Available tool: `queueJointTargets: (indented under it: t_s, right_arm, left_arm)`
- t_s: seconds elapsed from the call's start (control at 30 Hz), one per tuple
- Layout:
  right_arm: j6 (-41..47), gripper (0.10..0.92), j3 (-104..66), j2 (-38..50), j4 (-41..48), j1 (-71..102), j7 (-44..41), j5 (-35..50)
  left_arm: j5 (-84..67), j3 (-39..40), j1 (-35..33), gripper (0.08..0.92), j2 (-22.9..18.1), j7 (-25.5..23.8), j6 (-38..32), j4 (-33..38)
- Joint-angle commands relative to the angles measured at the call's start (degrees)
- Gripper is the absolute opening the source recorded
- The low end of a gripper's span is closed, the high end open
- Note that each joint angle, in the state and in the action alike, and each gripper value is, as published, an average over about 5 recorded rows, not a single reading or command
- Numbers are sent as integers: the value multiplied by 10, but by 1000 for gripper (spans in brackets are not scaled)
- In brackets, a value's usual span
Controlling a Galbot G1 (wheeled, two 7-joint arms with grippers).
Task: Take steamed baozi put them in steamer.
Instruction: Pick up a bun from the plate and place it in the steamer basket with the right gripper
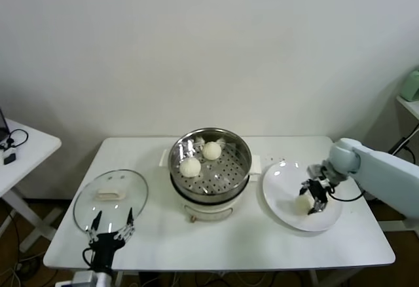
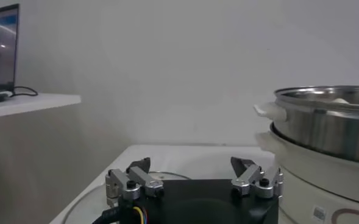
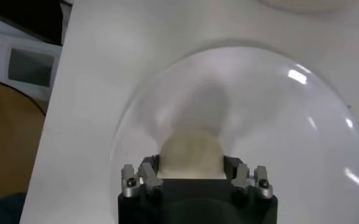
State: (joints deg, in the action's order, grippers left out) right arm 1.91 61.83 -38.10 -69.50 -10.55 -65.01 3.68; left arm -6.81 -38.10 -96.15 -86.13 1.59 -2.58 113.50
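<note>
The steamer stands mid-table on its white cooker base, with two baozi on its perforated floor. A third baozi is just above the white plate at the right. My right gripper is down over the plate. In the right wrist view its fingers press both sides of that baozi, which is now just above the plate. My left gripper is open and empty at the front left, also seen in the left wrist view.
A round glass lid with a white knob lies flat at the left front, under my left gripper. The steamer's wall stands close beside that gripper. A white side table stands off to the left.
</note>
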Motion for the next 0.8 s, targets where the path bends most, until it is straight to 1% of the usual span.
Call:
queueJointTargets:
  t_s: [0.03, 0.2, 0.33, 0.6, 0.8]
  right_arm:
    - [-121, 679, 84, -28, -72, -246, -28, -70]
    - [-224, 679, 97, -71, -103, -332, -28, -181]
    - [-271, 679, 79, -106, -127, -341, -15, -244]
    - [-282, 679, 48, -189, -195, -274, 0, -302]
    - [-280, 679, 49, -261, -184, -216, 5, -323]
  left_arm:
    - [5, 4, 1, 823, 2, -3, 4, 5]
    - [11, 8, 1, 823, 2, -5, 7, 7]
    - [17, 12, 0, 823, 6, -6, 6, 6]
    - [22, 13, -2, 823, 14, -8, 7, 9]
    - [22, 12, -8, 823, 16, -13, 5, 6]
